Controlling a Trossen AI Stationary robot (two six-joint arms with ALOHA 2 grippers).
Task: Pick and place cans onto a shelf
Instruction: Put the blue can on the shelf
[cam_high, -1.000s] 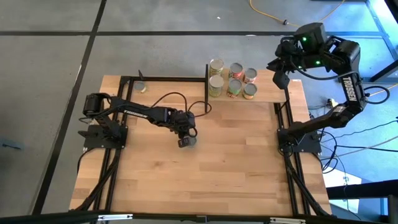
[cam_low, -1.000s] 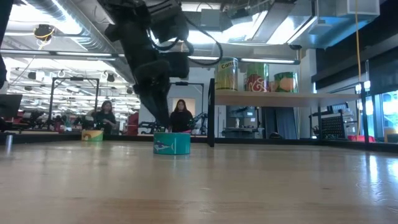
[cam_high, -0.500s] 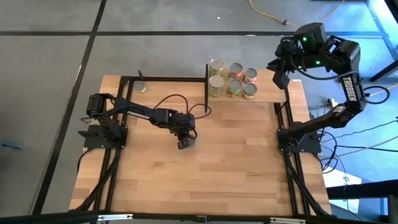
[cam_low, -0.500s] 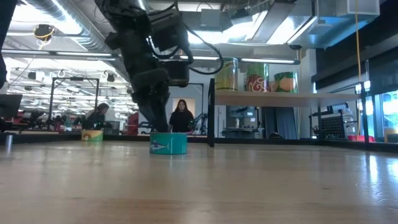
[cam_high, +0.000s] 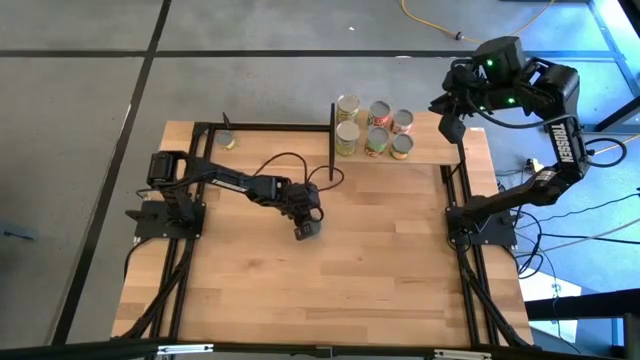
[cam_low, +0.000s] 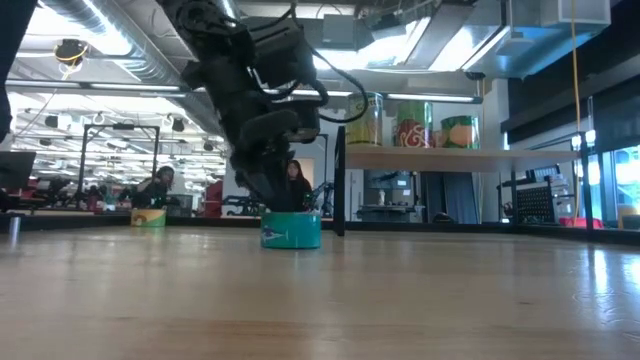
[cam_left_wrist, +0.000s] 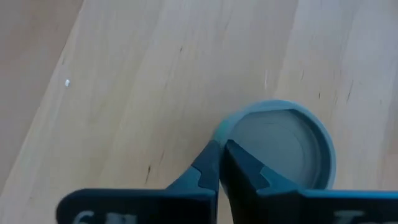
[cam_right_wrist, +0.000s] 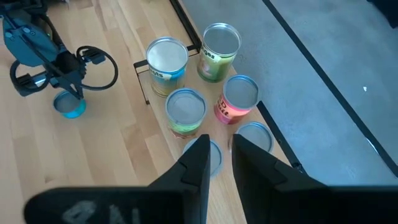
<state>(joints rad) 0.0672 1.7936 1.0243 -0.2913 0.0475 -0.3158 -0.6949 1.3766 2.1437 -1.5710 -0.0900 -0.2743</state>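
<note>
A low teal can (cam_low: 291, 231) stands upright on the tabletop near its middle; it also shows in the left wrist view (cam_left_wrist: 280, 149). My left gripper (cam_left_wrist: 221, 152) is shut, pointing down at the can's left rim, and hides most of the can in the high view (cam_high: 306, 228). Several cans (cam_high: 376, 127) stand upright on the raised wooden shelf (cam_high: 445, 152) at the far right. My right gripper (cam_right_wrist: 219, 155) hovers above the shelf, slightly open and empty. My left gripper's shut fingertips (cam_left_wrist: 211, 155) rest against the teal can's upper rim (cam_left_wrist: 227, 132) on its left side. The fingers come from above, slanting down. The can stands upright with its base on the table.
A small yellow-green can (cam_high: 228, 140) stands at the table's far left corner. A black upright (cam_low: 339, 180) edges the shelf's left end. Black frame rails (cam_high: 180, 290) run along the table's left and right sides. People show in the room behind.
My left gripper has gone slightly down and toward the table's right edge, and has closed. The teal can has slid along the table to the right with it, still upright.
</note>
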